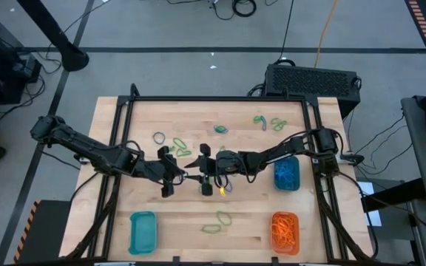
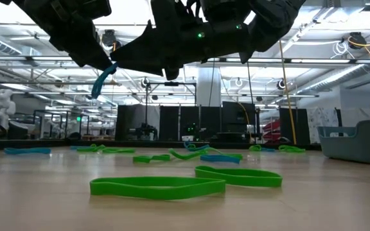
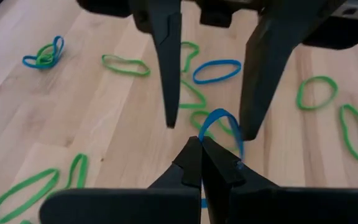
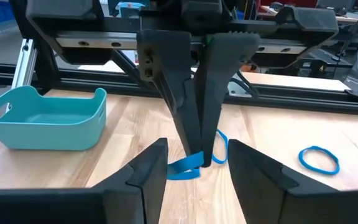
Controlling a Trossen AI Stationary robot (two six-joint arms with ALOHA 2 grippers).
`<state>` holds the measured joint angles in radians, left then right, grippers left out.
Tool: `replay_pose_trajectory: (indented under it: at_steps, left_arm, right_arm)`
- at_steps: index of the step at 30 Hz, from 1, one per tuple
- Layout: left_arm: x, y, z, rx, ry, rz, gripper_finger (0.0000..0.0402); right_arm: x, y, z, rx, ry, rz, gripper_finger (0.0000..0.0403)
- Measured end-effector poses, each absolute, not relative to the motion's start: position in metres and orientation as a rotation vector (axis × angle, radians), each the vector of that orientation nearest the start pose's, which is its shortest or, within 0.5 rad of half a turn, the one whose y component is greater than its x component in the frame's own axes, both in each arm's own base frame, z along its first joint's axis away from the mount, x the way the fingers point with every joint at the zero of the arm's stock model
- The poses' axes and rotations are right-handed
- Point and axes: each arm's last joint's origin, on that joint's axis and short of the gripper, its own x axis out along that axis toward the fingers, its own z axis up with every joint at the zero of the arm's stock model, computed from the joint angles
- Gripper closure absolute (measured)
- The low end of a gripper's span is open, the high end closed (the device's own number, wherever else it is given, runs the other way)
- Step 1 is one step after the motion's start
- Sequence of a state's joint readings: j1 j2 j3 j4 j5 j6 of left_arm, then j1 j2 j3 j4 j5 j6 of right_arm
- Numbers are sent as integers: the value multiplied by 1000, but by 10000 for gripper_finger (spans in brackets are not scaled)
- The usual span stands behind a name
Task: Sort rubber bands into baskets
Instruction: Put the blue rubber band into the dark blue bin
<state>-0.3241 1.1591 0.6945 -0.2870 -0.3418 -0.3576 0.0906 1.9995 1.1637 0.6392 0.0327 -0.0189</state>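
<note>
left gripper [image 3: 202, 163]: fingers pressed together, pinching a blue rubber band [image 3: 219, 124]. In its own wrist view the band loops up from between the tips, and the low view shows it dangling off the table.

right gripper [image 4: 192, 163]: fingers spread pretty wide, nothing in them. It faces the left gripper head-on near the middle of the table [image 1: 191, 222], and the left fingers and pinched band sit right between its open fingers.

where they meet: mid-table in the high view, left arm coming in from the left edge, right arm from the right, tips basically nose to nose.

loose bands: a bunch still on the wood. Green ones [image 2: 157, 187] lie flat near the front edge in the low view, more green and blue scattered behind them, and a small cluster [image 1: 269, 122] sits toward the far right corner.

empty teal basket [image 1: 143, 231]: front left of the table, well apart from both grippers, looks like nothing's in it.

teal basket with blue bands [image 1: 286, 173]: right side, just beside the right arm.

orange basket [image 1: 285, 231]: front right, holding a tangle of orange bands.
</note>
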Motion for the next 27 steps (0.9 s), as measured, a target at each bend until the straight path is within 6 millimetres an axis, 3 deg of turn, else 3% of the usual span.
replay_pose_trajectory:
  at_steps: [9, 17, 20, 27]
  left_arm:
    - [221, -64, 224, -99, 695, 138, 400]
    - [221, -64, 224, -99, 694, 139, 393]
    - [221, -64, 224, -93, 694, 139, 371]
    - [218, -63, 222, -46, 735, 134, 283]
  right_arm:
    - [432, 38, 183, -32, 201, 57, 256]
    - [431, 38, 181, -60, 220, 61, 350]
    - [431, 38, 181, -83, 223, 65, 392]
    - [431, 35, 179, -78, 239, 57, 400]
